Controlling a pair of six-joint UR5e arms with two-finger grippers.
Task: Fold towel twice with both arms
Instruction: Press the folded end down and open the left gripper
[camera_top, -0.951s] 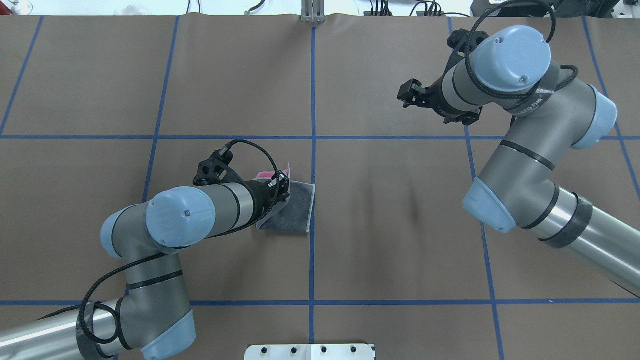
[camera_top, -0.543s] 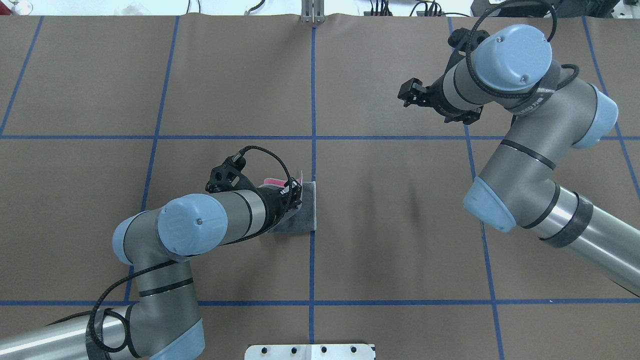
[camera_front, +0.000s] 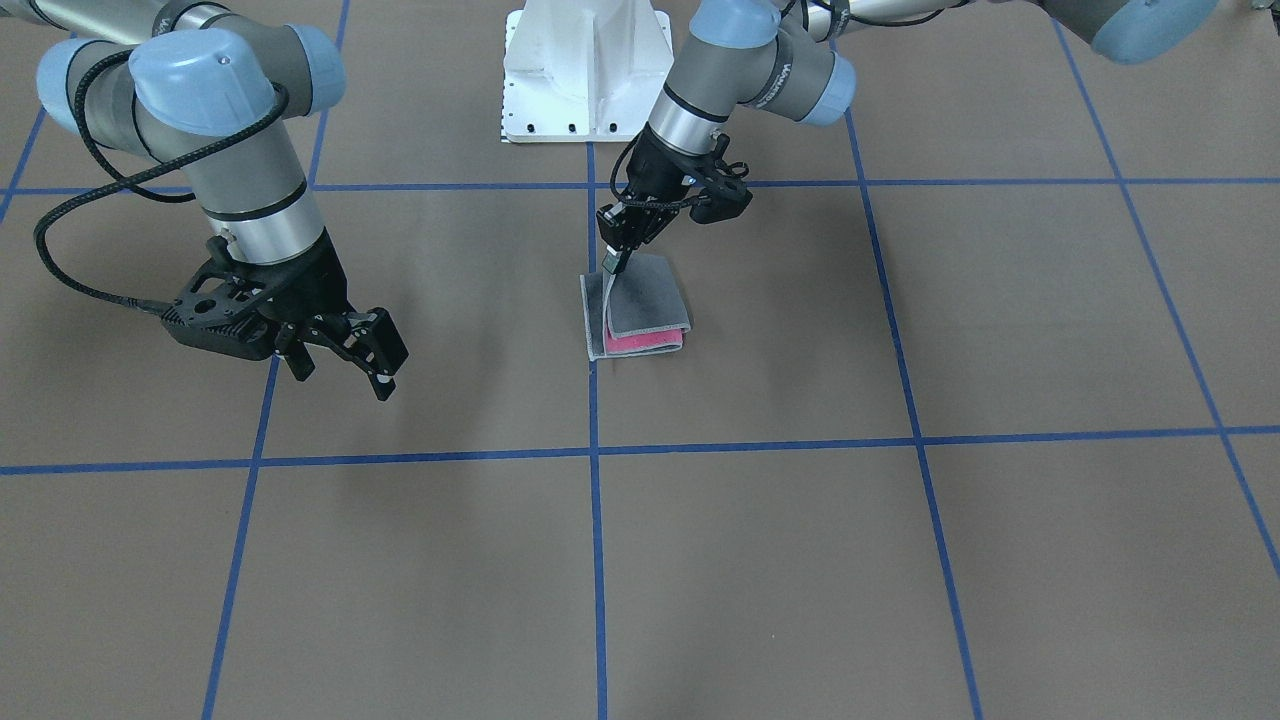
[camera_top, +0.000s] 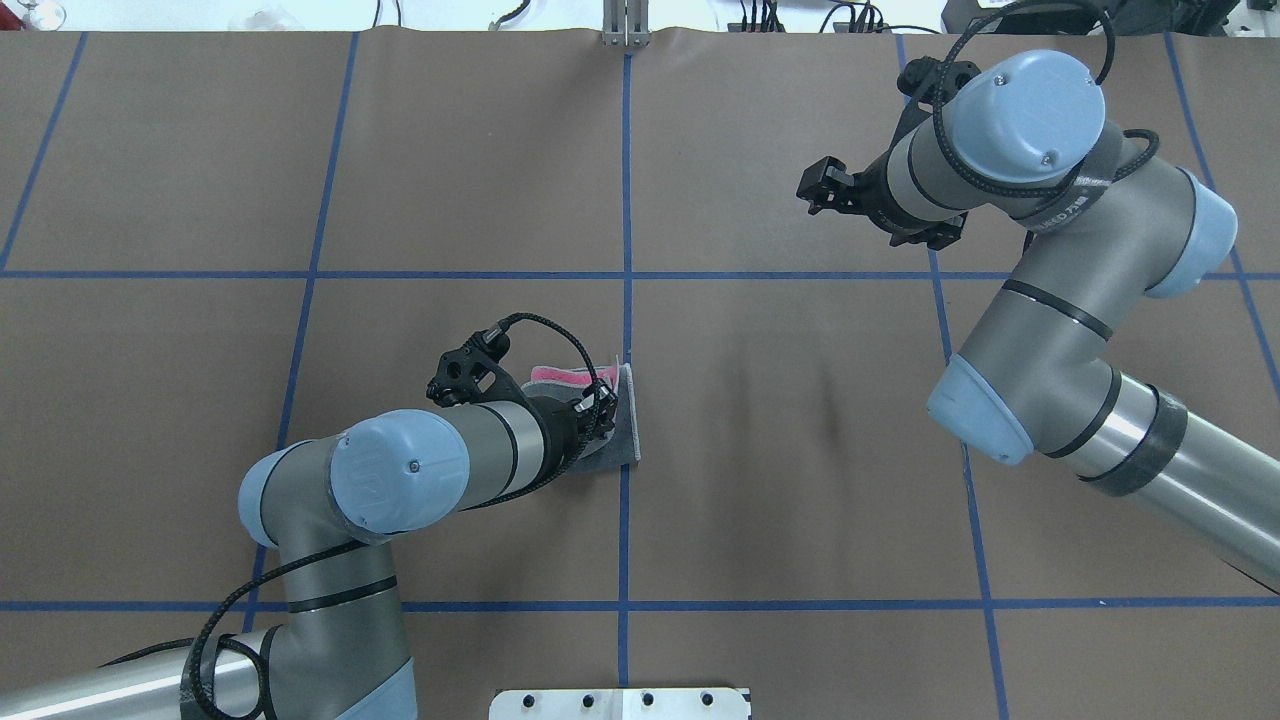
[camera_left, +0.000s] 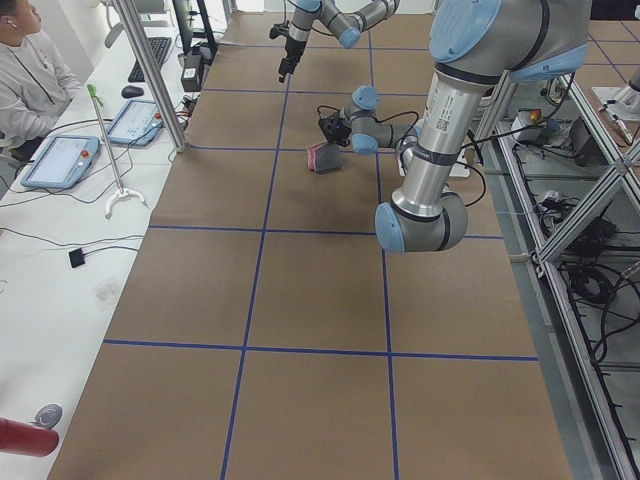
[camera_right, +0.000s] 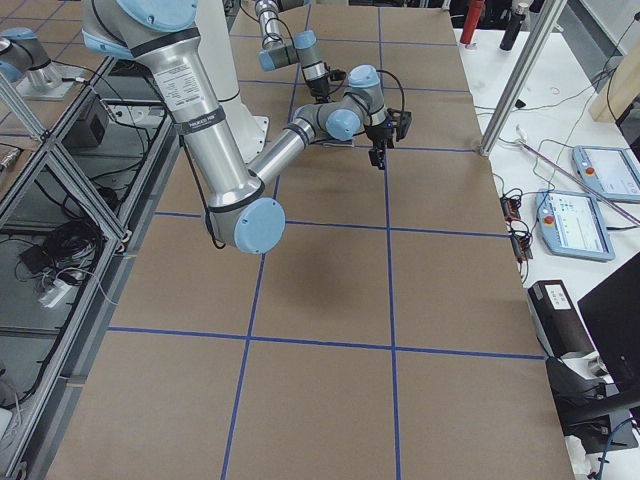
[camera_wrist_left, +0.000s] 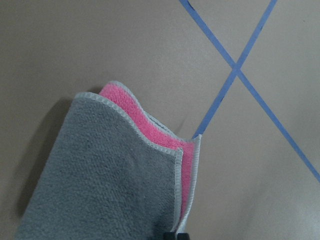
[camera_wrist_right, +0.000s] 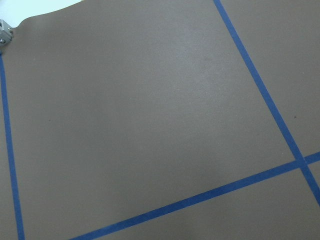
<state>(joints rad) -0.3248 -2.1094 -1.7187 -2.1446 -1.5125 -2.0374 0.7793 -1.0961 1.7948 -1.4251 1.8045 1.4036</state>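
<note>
Two folds seem nearly made: my left hand (camera_front: 612, 262) grips a raised edge of the towel (camera_front: 645, 298), not yet laid down; my right hand (camera_front: 343, 382) hangs open, apart.

Bright even overhead light; soft shadow beside towel (camera_wrist_left: 100, 175); focus sharp throughout

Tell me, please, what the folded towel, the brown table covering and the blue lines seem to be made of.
The towel: terry cloth, perhaps cotton or microfibre; fuzzy matt pile, pale stitched edging. The table covering: probably brown paper or a thin matt sheet; smooth, its far edge slightly wavy. The blue lines: apparently adhesive tape; thin flat strips with straight edges.
</note>
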